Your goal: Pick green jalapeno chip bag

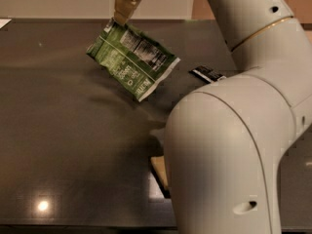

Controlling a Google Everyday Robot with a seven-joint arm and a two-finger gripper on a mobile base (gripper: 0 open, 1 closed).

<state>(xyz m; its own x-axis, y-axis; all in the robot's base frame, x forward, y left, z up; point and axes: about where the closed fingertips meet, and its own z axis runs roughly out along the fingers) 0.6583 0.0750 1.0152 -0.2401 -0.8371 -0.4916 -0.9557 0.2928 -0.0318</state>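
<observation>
The green jalapeno chip bag (132, 60) hangs in the air above the dark table (58, 130), tilted, with its white label panel facing me. My gripper (120, 17) is at the top of the view, shut on the bag's upper left corner and holding it clear of the table. The bag's shadow lies on the table below it.
A small black wrapped bar (208, 74) lies on the table to the right of the bag. A pale-yellow sponge (161, 172) shows near the front, partly hidden by my large white arm (229, 145), which fills the right side.
</observation>
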